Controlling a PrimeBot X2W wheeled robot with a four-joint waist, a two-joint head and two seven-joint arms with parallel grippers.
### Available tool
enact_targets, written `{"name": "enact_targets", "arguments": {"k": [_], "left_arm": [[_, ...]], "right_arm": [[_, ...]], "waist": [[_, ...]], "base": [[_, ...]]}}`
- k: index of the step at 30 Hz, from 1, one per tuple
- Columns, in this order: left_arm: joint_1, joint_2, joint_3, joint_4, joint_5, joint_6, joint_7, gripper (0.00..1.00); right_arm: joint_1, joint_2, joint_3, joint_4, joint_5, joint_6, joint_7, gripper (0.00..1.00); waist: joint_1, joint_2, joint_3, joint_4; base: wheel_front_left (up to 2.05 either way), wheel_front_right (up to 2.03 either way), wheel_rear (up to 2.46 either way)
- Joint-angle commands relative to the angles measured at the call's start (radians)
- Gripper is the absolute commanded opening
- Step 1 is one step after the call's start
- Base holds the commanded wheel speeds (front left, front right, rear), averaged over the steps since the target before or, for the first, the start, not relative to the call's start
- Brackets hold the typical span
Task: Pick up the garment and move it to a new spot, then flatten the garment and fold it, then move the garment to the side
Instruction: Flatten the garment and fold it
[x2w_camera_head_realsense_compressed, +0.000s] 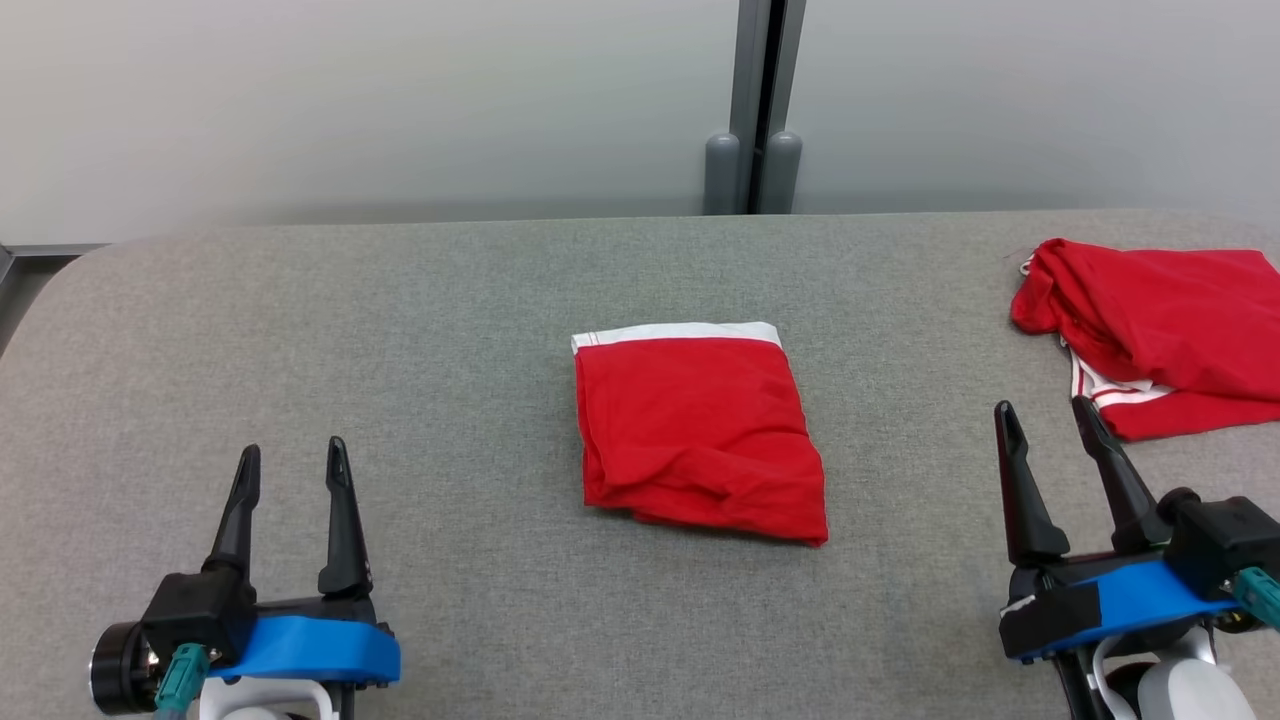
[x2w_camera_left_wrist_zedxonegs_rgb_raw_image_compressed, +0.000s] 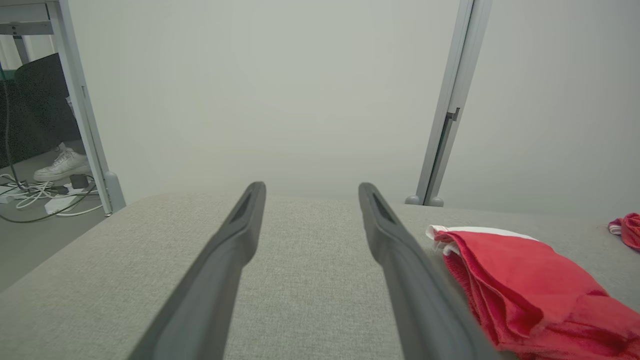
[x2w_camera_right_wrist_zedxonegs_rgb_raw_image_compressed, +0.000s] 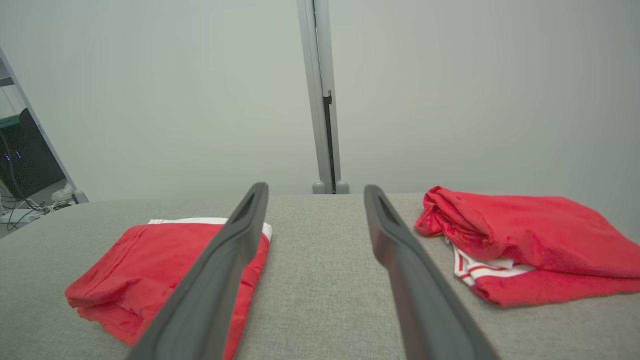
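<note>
Red folded garment (x2w_camera_head_realsense_compressed: 700, 435) lies on grey table (x2w_camera_head_realsense_compressed: 400, 330)

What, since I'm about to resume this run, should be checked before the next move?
1. Left gripper open and empty: ok.
2. Right gripper open and empty: ok.
3. Folded garment lies mid-table, apart from both grippers: ok.
4. Fold tidy: not ok, its near edge looks bunched.
5. Right side free as a drop spot: not ok, a crumpled garment lies there.
6. Layers underneath aligned: cannot tell.
</note>
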Motion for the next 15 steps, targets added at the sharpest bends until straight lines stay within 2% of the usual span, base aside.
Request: {"name": "enact_targets", "arguments": {"k": [1, 7, 15], "left_arm": [[0.010, 0.004, -0.003, -0.003, 0.001, 0.005, 0.000, 1.00], [0.020, 0.008, -0.010, -0.009, -0.002, 0.011, 0.009, 1.00], [0.031, 0.013, -0.016, -0.012, -0.007, 0.014, 0.015, 1.00]], "right_arm": [[0.019, 0.004, -0.004, -0.012, -0.008, 0.001, 0.004, 1.00], [0.058, 0.015, -0.006, -0.067, -0.031, 0.001, 0.043, 1.00], [0.077, 0.018, -0.004, -0.078, -0.027, 0.001, 0.063, 1.00]], "waist": [[0.0000, -0.0001, 0.000, 0.001], [0.0000, -0.0001, -0.007, 0.008], [0.0000, -0.0001, -0.016, 0.013]], "base": [[0.00, 0.00, 0.00], [0.00, 0.00, 0.00], [0.00, 0.00, 0.00]]}}
